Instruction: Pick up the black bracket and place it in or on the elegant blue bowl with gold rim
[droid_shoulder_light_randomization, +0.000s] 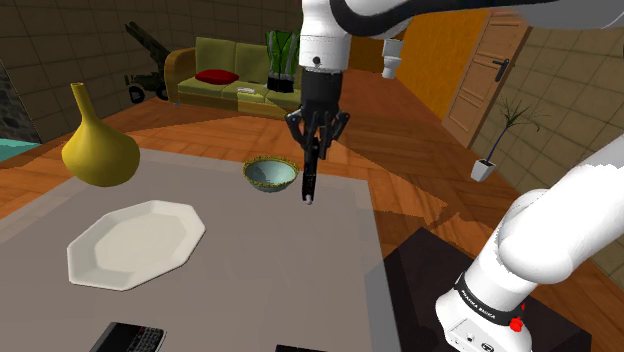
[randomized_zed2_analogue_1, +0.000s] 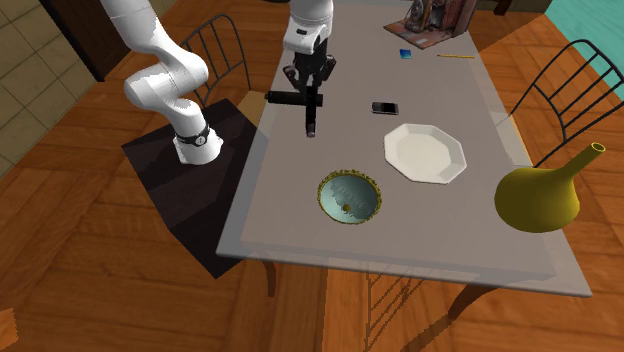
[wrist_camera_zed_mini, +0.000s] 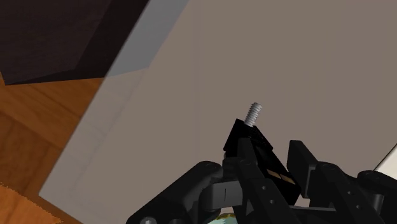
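Jaws are closing tight on the black bracket (droid_shoulder_light_randomization: 309, 172), and the black gripper (droid_shoulder_light_randomization: 318, 140) is holding it by its upper part while its long leg is hanging straight down above the grey table (droid_shoulder_light_randomization: 270, 270). In the shoulder view the bracket's lower tip is hanging just to the right of the blue bowl with the gold rim (droid_shoulder_light_randomization: 262, 183), close to the rim and outside it.

In the second exterior view the gripper (randomized_zed2_analogue_1: 309, 92) is gripping the bracket (randomized_zed2_analogue_1: 310, 118) at its corner, one leg sticking out towards that view's left and the other pointing towards the bowl (randomized_zed2_analogue_1: 335, 190). The bowl is sitting empty near the table's (randomized_zed2_analogue_1: 300, 225) edge.

In the wrist view the fingers (wrist_camera_zed_mini: 304, 162) are pressing on both sides of the bracket (wrist_camera_zed_mini: 251, 143), and a small silver threaded stud (wrist_camera_zed_mini: 255, 113) is sticking out of its far end over the bare tabletop (wrist_camera_zed_mini: 286, 70).

A white octagonal plate (droid_shoulder_light_randomization: 135, 240), a yellow long-necked vase (droid_shoulder_light_randomization: 98, 155) and a black phone (randomized_zed2_analogue_1: 385, 108) are also lying on the table, all well apart from the bracket.
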